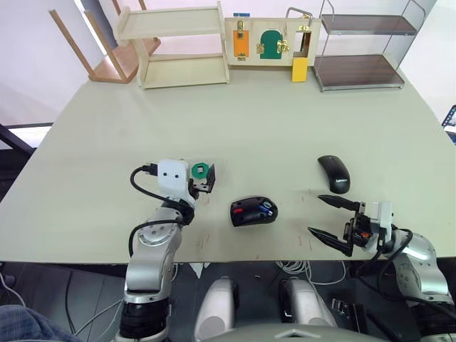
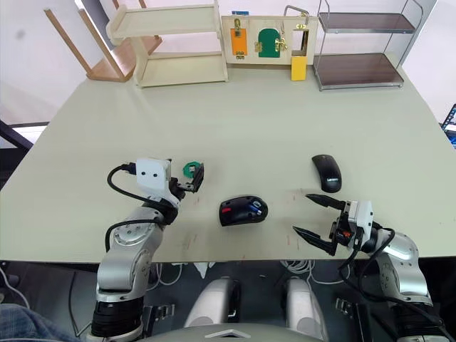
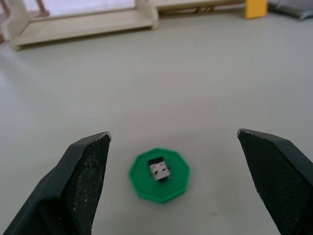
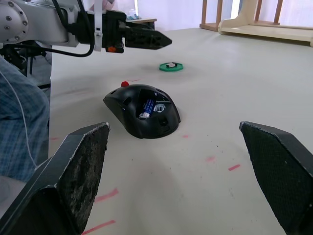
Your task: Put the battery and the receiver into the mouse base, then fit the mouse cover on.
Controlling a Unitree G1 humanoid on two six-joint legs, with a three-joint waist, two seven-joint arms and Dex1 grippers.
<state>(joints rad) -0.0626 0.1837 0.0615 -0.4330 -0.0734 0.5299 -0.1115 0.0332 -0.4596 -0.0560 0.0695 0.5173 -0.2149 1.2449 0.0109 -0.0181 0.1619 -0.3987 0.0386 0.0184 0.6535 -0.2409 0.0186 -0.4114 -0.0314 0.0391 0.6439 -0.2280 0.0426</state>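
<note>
The pale tabletop (image 1: 285, 135) carries everything, with a wooden shelf (image 1: 178, 46), a latch board (image 1: 269, 41) and a wire rack (image 1: 363, 46) along its far edge. The mouse base (image 1: 254, 211) sits near the front edge, about midway between the two arms, open side up, its long axis running left to right and its red wheel part at the end toward the left arm. The mouse cover (image 1: 334, 173) lies dome up, to the right of the base and farther back, well apart from it, its long axis running roughly front to back. The left claw (image 1: 206, 178) hovers just over a green disc (image 3: 159, 173) with its fingers spread wide on either side, touching nothing. The right claw (image 1: 330, 219) hangs near the front edge, right of the base, fingers also wide apart and empty, pointing toward the base. The battery (image 4: 147, 106) lies inside the hollow of the base, lengthwise along the shell. The receiver (image 3: 159, 169) rests in the middle of the green disc, lying flat.
</note>
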